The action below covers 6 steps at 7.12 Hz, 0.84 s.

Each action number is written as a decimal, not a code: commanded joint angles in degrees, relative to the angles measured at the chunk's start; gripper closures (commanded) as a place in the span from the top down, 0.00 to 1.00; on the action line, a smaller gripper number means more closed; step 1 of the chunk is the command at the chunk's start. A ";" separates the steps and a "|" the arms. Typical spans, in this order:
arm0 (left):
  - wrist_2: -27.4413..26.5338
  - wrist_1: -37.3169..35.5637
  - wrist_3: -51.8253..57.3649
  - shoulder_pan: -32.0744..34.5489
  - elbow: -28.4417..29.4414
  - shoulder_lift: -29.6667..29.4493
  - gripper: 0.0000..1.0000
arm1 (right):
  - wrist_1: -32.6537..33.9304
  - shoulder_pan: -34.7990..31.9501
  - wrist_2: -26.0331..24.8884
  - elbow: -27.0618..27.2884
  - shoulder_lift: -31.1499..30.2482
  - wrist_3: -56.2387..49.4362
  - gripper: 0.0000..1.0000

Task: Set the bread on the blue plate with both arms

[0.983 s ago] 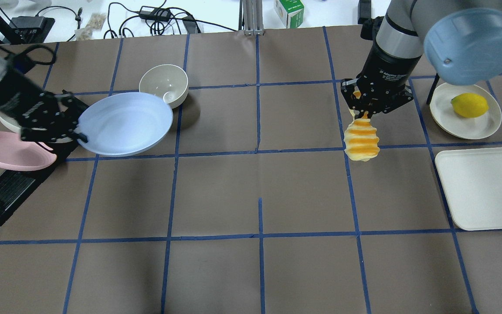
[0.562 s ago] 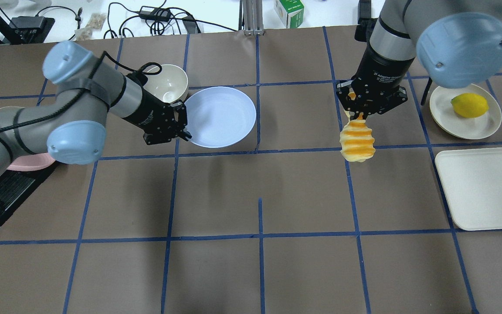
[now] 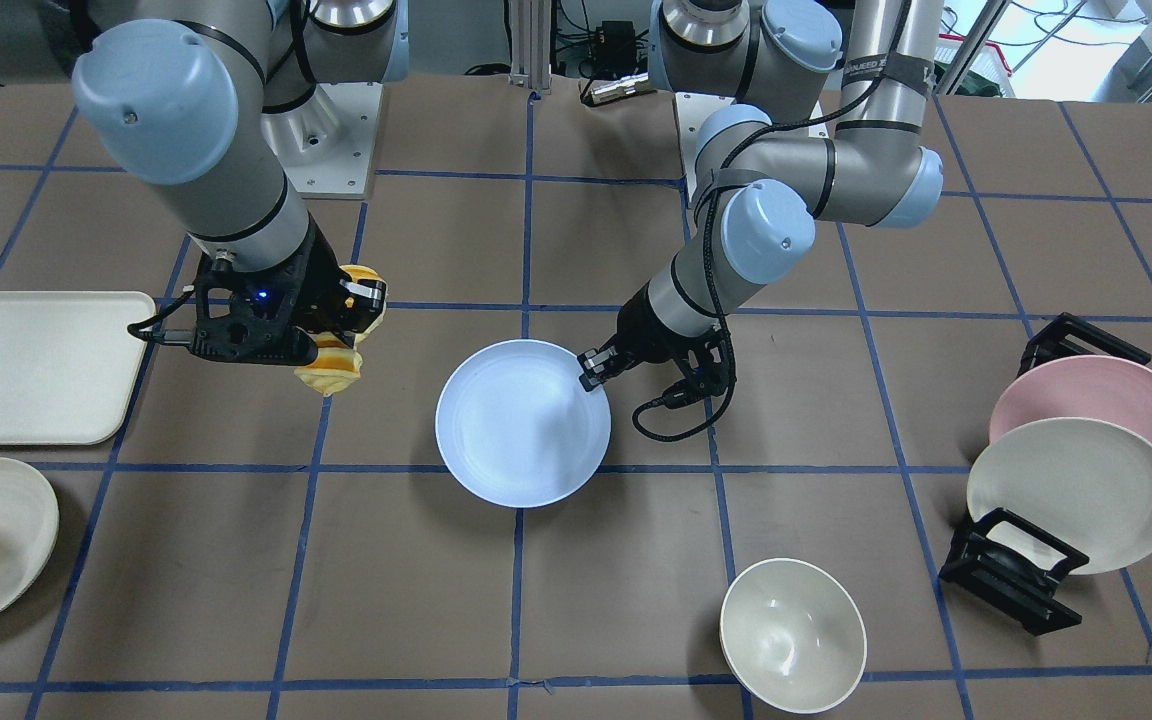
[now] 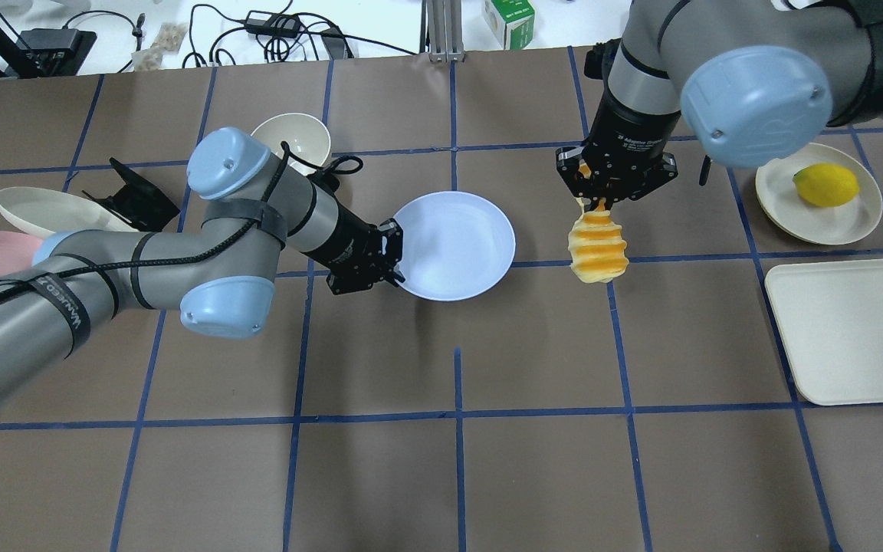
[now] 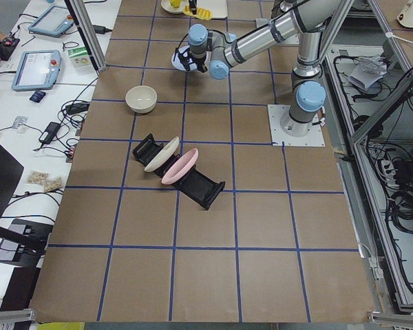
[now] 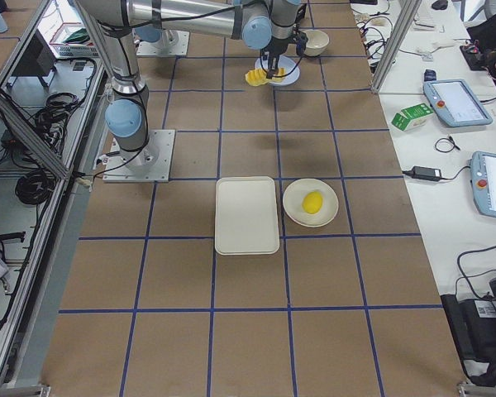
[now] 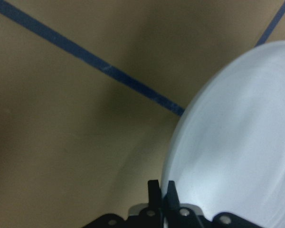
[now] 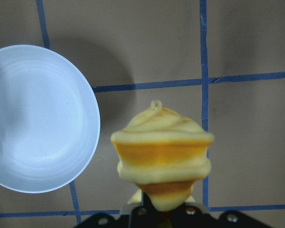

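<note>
A narrow strip of bare table (image 4: 541,230) separates the blue plate (image 4: 464,245) from the bread (image 4: 599,247) hanging beside it in the right gripper (image 4: 602,201). The plate's upper face lies open from above and from the near side, where wide table stretches. The plate's left rim is blocked by the left gripper (image 4: 397,261) pinching it and the left arm (image 4: 257,230) slanting behind, with a cream bowl (image 4: 305,132) just beyond that arm and a plate rack (image 4: 131,195) farther left. A white tray (image 4: 855,330) and a small plate (image 4: 817,218) bearing a lemon (image 4: 826,184) stand well right of the bread.
</note>
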<state>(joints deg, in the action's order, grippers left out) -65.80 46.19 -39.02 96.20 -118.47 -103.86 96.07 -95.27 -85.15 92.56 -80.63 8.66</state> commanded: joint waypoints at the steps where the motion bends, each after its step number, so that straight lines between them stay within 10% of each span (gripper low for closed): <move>1: -0.20 -3.90 -1.93 1.35 -2.03 -1.60 0.00 | 4.27 -1.83 0.95 0.43 2.03 0.30 0.00; 2: -0.29 -3.92 -1.94 1.70 -2.46 -1.69 0.05 | 6.92 -4.63 0.95 0.43 3.96 4.04 0.00; 3: -0.73 -3.92 -1.94 1.71 -2.46 -1.52 0.65 | 8.77 -6.57 0.95 0.25 6.25 4.26 0.00; 4: -7.86 -4.00 0.23 1.10 -1.68 0.31 1.00 | 8.87 -7.03 1.21 0.34 6.79 4.43 0.00; 6: -10.66 -0.60 3.94 -1.27 -0.71 2.95 1.00 | 13.60 -8.08 5.69 0.34 9.25 8.62 0.00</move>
<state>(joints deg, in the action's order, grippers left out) -74.61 43.59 -36.64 96.23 -119.87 -102.52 106.90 -102.43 -81.15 92.93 -72.78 14.29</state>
